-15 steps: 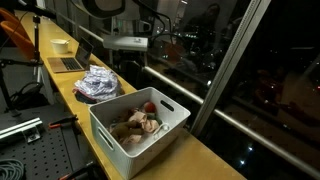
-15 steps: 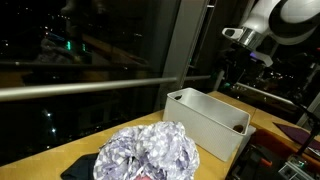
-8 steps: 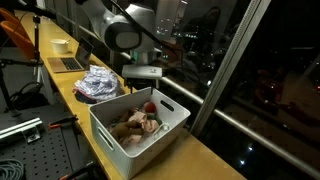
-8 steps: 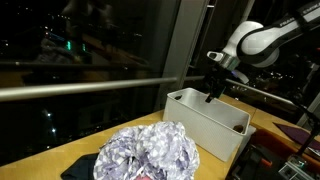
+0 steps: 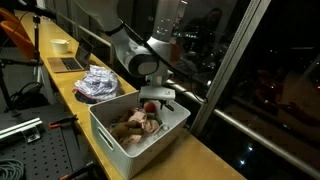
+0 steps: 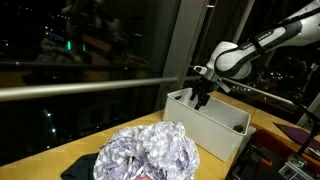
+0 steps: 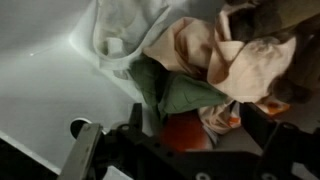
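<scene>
My gripper (image 5: 152, 101) hangs over one end of the white bin (image 5: 110, 140), fingers spread wide and gripping nothing, just above the red piece (image 7: 186, 134) among crumpled cloths (image 7: 235, 60) inside the bin, cloth bundle (image 5: 97, 83) beside the bin.

Prob. lab/office: laptop (image 5: 68, 63), breadboard bench (image 5: 20, 135), window counter (image 5: 62, 88).

There is one white bin (image 5: 108, 136). The wrist view shows three soft cloths in it: one white cloth (image 7: 120, 35), one green cloth (image 7: 175, 92) and one pink cloth (image 7: 235, 60). There is one red thing (image 7: 185, 132) too. Outside the bin are one crumpled checked cloth (image 5: 97, 84), one laptop (image 5: 68, 64) and one cup (image 5: 60, 45).
</scene>
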Controlling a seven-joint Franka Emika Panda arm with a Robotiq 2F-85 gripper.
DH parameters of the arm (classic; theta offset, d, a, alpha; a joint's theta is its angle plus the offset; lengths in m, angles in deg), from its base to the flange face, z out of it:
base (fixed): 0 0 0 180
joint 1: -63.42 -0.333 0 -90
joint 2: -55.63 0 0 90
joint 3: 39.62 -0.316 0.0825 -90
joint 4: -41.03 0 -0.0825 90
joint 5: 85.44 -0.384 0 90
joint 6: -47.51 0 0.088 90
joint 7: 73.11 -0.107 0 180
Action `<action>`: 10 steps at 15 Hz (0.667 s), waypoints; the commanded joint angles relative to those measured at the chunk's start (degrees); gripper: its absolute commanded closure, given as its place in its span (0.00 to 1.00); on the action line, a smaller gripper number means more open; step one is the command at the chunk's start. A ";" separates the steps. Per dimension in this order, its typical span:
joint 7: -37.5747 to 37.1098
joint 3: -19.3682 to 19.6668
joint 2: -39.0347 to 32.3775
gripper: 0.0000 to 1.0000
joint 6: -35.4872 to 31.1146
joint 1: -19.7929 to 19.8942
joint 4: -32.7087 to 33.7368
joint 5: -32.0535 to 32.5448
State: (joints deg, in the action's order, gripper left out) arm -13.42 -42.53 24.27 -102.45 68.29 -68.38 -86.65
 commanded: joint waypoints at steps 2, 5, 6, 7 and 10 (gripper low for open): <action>0.91 -0.89 -6.38 0.00 1.55 1.98 7.16 3.77; 1.14 -0.88 -8.78 0.00 1.41 2.38 9.60 5.97; 1.14 -0.84 -9.50 0.00 1.44 2.43 10.38 6.64; 0.96 -0.52 -10.21 0.00 1.26 2.25 10.97 7.50; 1.06 -0.11 -11.83 0.00 0.77 2.35 11.73 9.59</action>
State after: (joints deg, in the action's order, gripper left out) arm -13.09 -42.47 14.54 -102.39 69.89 -59.12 -79.28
